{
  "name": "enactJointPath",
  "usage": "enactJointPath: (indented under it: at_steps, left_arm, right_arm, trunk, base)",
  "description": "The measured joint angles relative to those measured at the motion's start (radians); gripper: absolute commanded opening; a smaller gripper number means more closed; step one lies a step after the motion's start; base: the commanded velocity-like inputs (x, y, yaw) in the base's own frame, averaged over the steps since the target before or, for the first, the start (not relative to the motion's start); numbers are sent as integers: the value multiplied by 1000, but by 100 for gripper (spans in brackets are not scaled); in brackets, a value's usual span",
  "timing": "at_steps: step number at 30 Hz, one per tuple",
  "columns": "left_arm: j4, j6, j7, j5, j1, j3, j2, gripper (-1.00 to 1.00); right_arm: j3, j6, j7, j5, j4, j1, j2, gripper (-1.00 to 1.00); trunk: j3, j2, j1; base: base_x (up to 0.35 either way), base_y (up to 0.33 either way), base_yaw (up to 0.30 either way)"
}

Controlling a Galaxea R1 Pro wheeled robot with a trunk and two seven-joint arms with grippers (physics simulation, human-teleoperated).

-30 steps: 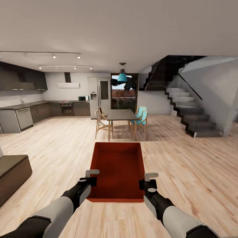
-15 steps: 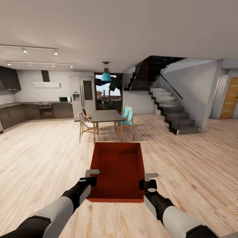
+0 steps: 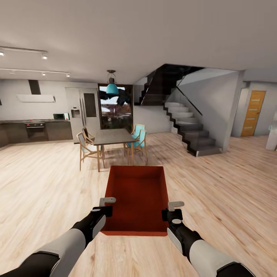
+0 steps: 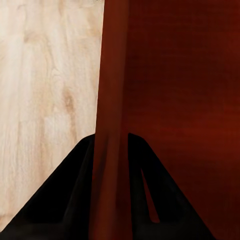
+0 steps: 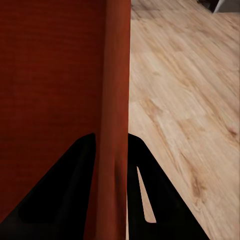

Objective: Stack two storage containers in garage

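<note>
Between both grippers, the storage container points lengthwise away; left gripper and right gripper clamp its side walls.

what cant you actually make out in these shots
- Underside of the storage container: hidden by its own floor and walls, head view.
- Inner faces of the left gripper and right gripper fingers: hidden by the bin wall they clamp, wrist views.
- What lies past the orange door: door is shut.
- Appliances along the kitchen counter: too small.
</note>
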Motion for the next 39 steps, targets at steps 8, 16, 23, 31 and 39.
enactJointPath:
  at_steps: [8, 16, 23, 31, 39]
  left_arm:
    - [0, -3, 0, -1, 0, 2, -1, -100]
    - [0, -4, 0, 0, 0, 3, -1, -100]
    - [-1, -2, 0, 0, 0, 1, 0, -100]
    - [-1, -1, -1, 1, 0, 0, 0, -100]
    - [-1, -1, -1, 0, 0, 0, 1, -100]
  right_arm:
    - [1, -1, 0, 1, -1, -1, -1, -100]
    - [1, -1, 0, 2, -1, -1, -1, -100]
    - [0, 0, 0, 2, -1, -1, 0, -100]
    - [2, 0, -1, 0, -1, -1, 0, -100]
    - [1, 0, -2, 0, -1, 0, 0, -100]
  trunk:
    - [0, 0, 0]
    - [0, 0, 0]
    - [0, 0, 0]
    - [0, 0, 0]
    - [0, 0, 0]
  base:
    - [321, 0, -1]
    - [322, 0, 0]
    - [322, 0, -17]
    - [322, 0, -244]
    - [322, 28, -280]
